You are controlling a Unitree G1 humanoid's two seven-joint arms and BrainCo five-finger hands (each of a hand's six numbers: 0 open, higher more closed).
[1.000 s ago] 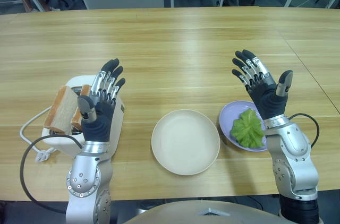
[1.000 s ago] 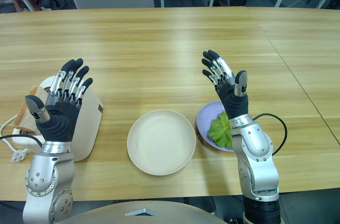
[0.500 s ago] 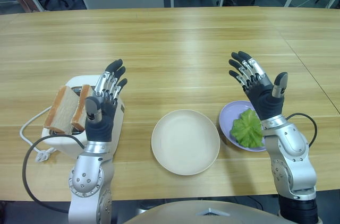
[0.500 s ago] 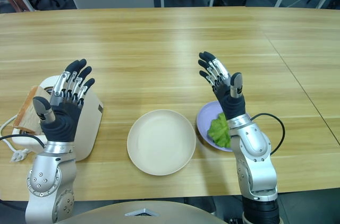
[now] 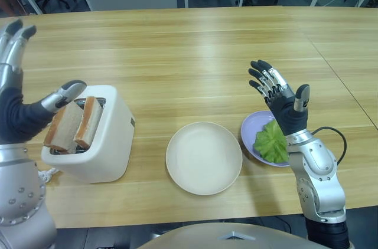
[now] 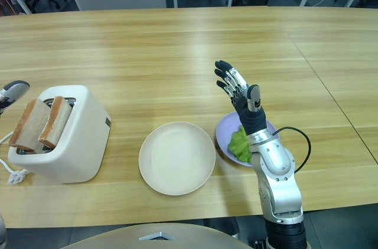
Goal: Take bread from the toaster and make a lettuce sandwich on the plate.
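Both views look from the robot's head, forward and down over the wooden counter (image 5: 195, 42), from above its near edge toward its far edge and the room behind. They are close: the toaster (image 5: 94, 143), the cream plate (image 5: 204, 157) and the purple dish (image 5: 248, 137) along the near edge fill the lower half. The two eyes sit side by side, so they share nearly everything. In the right eye view each thing lies somewhat further left.

white toaster (image 5: 97, 146) stands near the bench's (image 5: 189, 48) front left edge, two bread slices (image 5: 75, 125) upright in its slots. empty cream plate (image 5: 204, 157) at mid front edge; lettuce (image 5: 270, 141) in a purple dish (image 5: 246, 137) just right.
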